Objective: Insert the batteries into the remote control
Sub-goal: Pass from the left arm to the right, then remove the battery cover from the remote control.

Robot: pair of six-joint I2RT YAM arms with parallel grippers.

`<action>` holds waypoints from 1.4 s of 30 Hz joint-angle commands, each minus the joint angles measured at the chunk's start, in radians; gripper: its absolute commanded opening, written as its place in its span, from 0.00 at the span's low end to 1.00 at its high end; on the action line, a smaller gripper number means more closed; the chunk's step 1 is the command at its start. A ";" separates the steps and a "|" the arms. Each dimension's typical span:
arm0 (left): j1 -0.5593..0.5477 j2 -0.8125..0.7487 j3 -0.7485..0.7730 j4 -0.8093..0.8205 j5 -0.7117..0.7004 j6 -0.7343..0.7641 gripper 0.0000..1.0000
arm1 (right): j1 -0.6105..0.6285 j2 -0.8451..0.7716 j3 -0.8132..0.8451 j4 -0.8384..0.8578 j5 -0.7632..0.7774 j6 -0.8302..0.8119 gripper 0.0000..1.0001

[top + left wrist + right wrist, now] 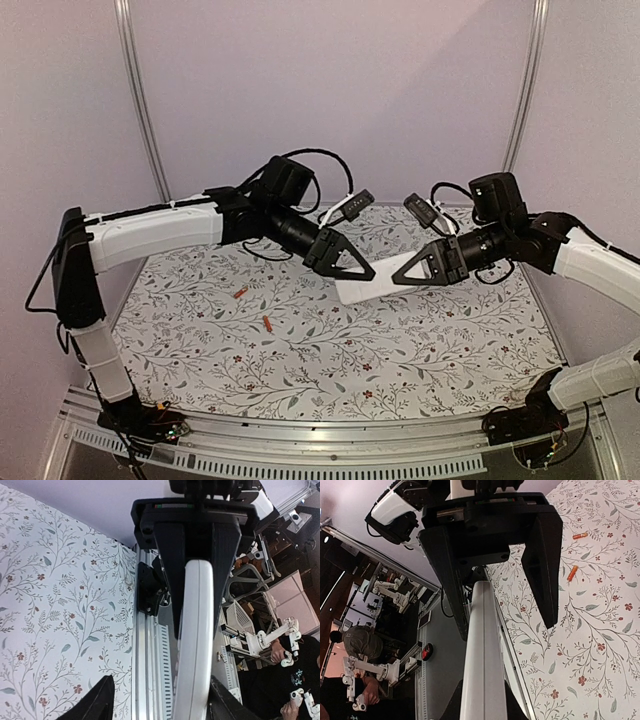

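My right claw [404, 276] is clamped on the right end of the remote control [372, 289], holding it in the air above the middle of the table [450, 340]. My left claw [362, 270] meets it from the left with its fingers spread apart, straddling the other end of the handset. The two batteries [240, 292] [267, 323] lie apart on the patterned cloth, left of centre and nearer than the remote.
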 commanded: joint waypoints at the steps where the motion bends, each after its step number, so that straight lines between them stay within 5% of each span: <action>1: 0.060 -0.101 -0.138 0.231 -0.109 -0.143 0.64 | -0.062 -0.046 -0.050 0.150 0.087 0.128 0.00; 7: 0.080 -0.178 -0.327 0.532 -0.258 -0.316 0.64 | -0.090 -0.109 -0.141 0.293 0.227 0.234 0.00; 15: 0.074 -0.154 -0.372 0.696 -0.344 -0.453 0.60 | -0.089 -0.150 -0.187 0.364 0.295 0.315 0.00; 27: 0.036 -0.083 -0.301 0.650 -0.345 -0.451 0.46 | -0.089 -0.134 -0.191 0.392 0.288 0.347 0.00; 36: 0.047 -0.066 -0.282 0.623 -0.339 -0.450 0.12 | -0.090 -0.132 -0.188 0.394 0.276 0.341 0.00; 42: 0.057 -0.076 -0.291 0.629 -0.296 -0.437 0.14 | -0.101 -0.139 -0.185 0.400 0.247 0.341 0.00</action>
